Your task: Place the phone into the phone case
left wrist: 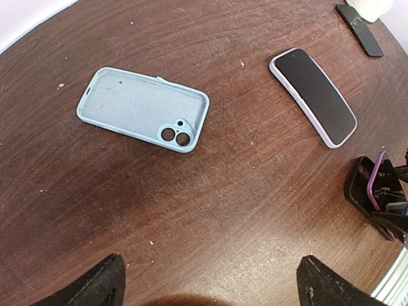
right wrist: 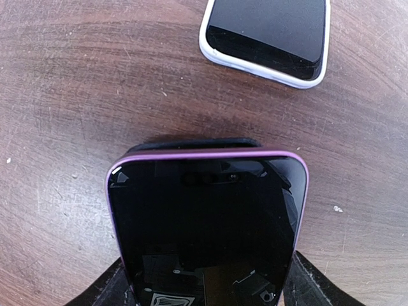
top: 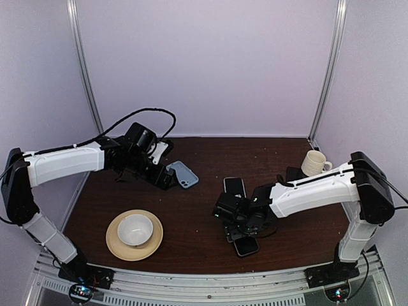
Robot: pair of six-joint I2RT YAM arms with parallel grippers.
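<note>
Between the fingers of the right end effector (right wrist: 207, 284) sits the phone (right wrist: 207, 223), a slab with a glossy black screen and a thin purple rim. It is clamped across its width over the front right of the dark brown wooden worktop (top: 191, 223). It looks tipped up in the left wrist view, but I cannot tell whether its far end touches the wood. That hold bears on two slick, narrow edges, so the phone could twist or slide out when it is carried or pressed down. Just beyond its far end lies a second phone with a black screen and a white rim (right wrist: 268, 32), flat on the worktop. A low sweep towards the left could knock this one. The phone case, a black one, lies right beneath the held phone. Well apart, further left, another case (left wrist: 137, 105), a thin light-blue shell, lies with its hollow side up and its camera holes at the end nearer the phones. If the phone goes into the black case turned the wrong way round, lens and holes will not meet. The left end effector (left wrist: 210, 296) hovers near the light-blue case with its fingers spread wide, grasping nothing. The loose black case will probably skid or tip under a push instead of taking the phone. A corner may also ride on the soft lip and seat only partly. The beige plate with a white bowl (top: 134, 234) stands clear of the likely path.
</note>
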